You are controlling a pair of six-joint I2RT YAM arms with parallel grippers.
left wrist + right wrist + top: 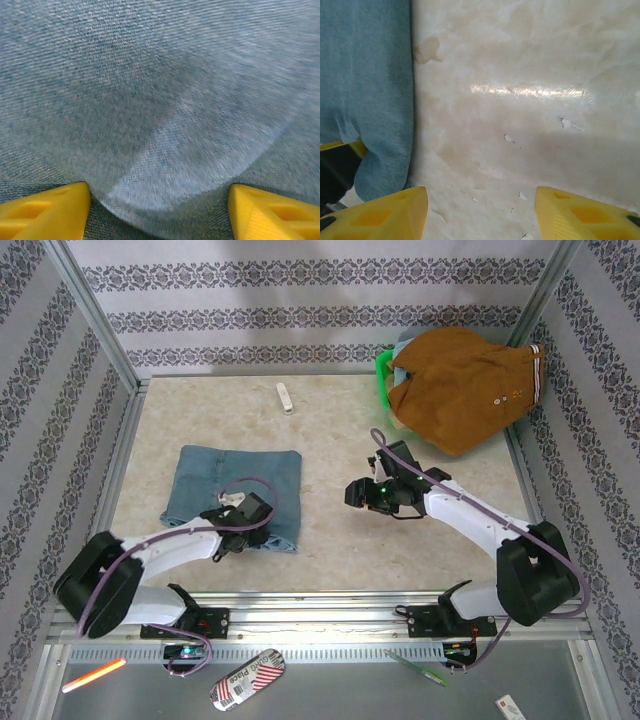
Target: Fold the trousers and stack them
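- Top view: the trousers lie folded into a compact rectangle on the left half of the table, well apart from the brown garment heaped over a green basket in the far right corner
- The fold looks done, so the step in hand is probably the stacking: the left arm alone should shift the bundle left and away across the table, while the right stays off it
- The left gripper hangs over the near right part of the denim; the right gripper is over bare table just right of the bundle, touching nothing
- Left wrist view: the left gripper has its yellow fingertips spread wide, with the trousers flat close beneath and no cloth pinched between them
- Right wrist view: the right gripper is also parted and empty above the marbled table; the trousers show at the left, their folded edge beside the left finger, so a short move sideways should reach it
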